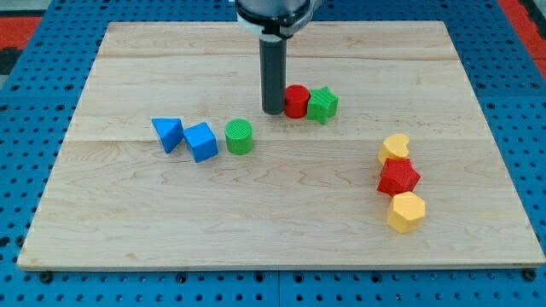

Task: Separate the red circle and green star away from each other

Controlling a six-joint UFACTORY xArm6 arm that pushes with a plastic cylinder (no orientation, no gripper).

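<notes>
The red circle (296, 101) sits on the wooden board (281, 230), just above the view's middle. The green star (322, 105) touches its right side. My tip (273, 111) stands right against the red circle's left side, so tip, red circle and green star form a row from left to right. The rod rises straight up from the tip to the arm at the view's top.
A green circle (240, 136), a blue cube (201, 141) and a blue triangle (168, 134) lie in a row left of and below the tip. At the view's right a yellow heart (395, 147), a red star (398, 177) and a yellow hexagon (407, 211) form a column.
</notes>
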